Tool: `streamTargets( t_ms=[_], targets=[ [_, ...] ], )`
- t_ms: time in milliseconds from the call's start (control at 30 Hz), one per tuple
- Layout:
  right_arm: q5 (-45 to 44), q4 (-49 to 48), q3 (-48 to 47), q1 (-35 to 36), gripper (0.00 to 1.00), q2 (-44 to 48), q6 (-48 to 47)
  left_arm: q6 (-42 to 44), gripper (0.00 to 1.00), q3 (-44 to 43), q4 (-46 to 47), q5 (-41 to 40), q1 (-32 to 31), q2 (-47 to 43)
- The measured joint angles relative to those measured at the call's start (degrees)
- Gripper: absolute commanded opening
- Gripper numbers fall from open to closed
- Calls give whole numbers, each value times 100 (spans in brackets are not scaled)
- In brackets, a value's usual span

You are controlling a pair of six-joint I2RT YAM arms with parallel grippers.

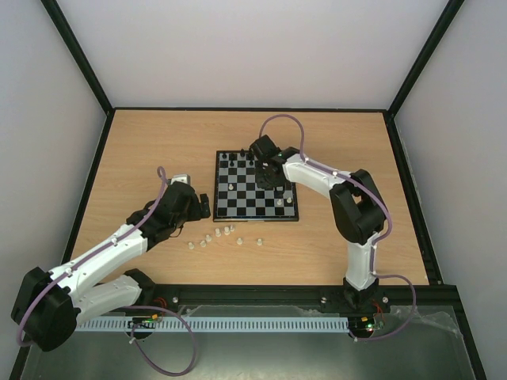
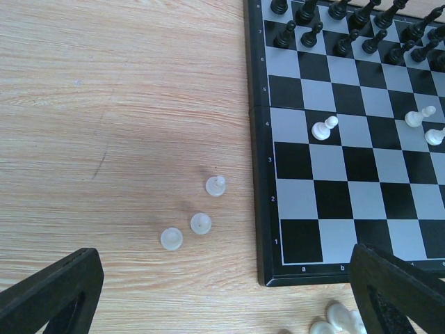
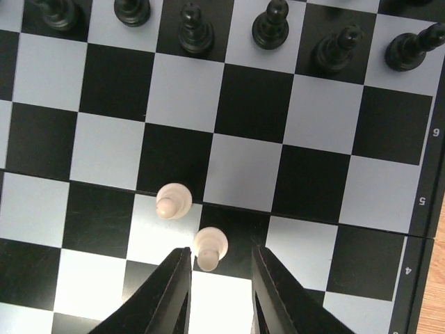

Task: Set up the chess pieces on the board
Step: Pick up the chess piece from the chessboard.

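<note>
Right claw (image 3: 221, 253) around white pawn (image 3: 210, 245)

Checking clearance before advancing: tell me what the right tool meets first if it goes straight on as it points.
Probably the whitish pawn standing between the right tool's tips, then the board beneath; depth is unclear.

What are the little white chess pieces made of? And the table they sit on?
The white pieces look like frosted plastic: cloudy, pale and slightly see-through. The table looks like light wood or a wood-look laminate, with streaky grain lines and a matte surface.
</note>
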State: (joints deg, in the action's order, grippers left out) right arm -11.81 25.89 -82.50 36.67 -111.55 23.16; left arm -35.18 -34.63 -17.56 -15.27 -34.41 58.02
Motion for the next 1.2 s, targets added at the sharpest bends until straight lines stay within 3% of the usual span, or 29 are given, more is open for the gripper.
streamTargets(
  t_ms=[367,700,900,1200],
  targets=[
    [109,0,-101,-28,22,-229,-2,2,100,0,-2,-2,0,0],
    [131,-2,-177,-28,16,-363,-9,2,99,0,0,0,0,0],
    [129,-2,-179,-28,6,-387,-20,2,100,0,-2,0,0,0],
    [129,-2,-20,-22,3,-249,-22,0,99,0,-2,2,0,0]
  ],
)
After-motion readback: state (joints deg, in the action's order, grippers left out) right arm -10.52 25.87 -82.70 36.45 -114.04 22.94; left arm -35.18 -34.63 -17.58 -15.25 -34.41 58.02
